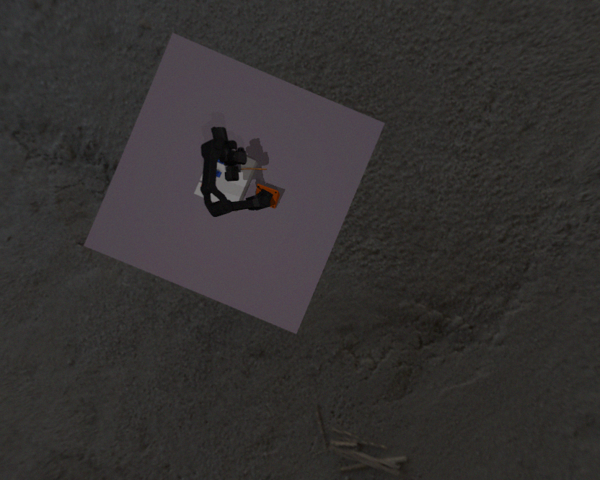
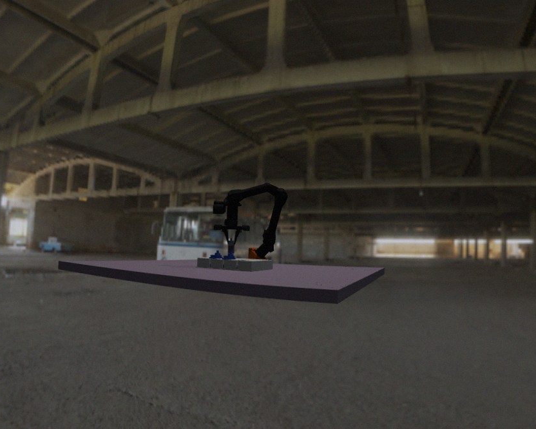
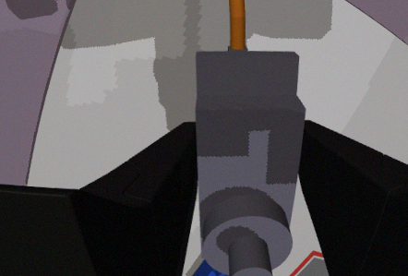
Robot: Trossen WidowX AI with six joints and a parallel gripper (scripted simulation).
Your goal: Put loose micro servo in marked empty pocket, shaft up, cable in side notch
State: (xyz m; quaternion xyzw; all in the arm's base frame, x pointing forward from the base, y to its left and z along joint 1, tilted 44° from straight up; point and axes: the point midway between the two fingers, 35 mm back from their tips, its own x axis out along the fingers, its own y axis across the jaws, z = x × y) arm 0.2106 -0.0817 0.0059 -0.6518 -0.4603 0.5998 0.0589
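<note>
The loose micro servo point(image 3: 246, 80) point(image 2: 231, 248) is dark grey, upright, with its output shaft toward the wrist camera. My gripper point(image 3: 246, 135) point(image 2: 231, 239) is shut on its two sides. Its orange cable point(image 3: 237, 11) point(image 1: 254, 169) runs off the far end of the body. The servo is over the pale deck point(image 3: 115, 154) point(image 2: 256, 265) point(image 1: 228, 192); I cannot tell whether it touches the deck. The marked pocket's red outline point(image 3: 315, 253) shows partly at the bottom right of the wrist view, beside the servo. The rest of the pocket and the side notch are out of view.
A blue servo point(image 3: 209, 270) shows at the wrist view's bottom edge. Blue servos point(image 2: 216, 254) also stand on the deck in the exterior view. An orange block point(image 1: 275, 196) point(image 2: 252, 252) is by the arm's base. All stands on a mauve table top point(image 1: 186, 242) point(image 2: 314, 277).
</note>
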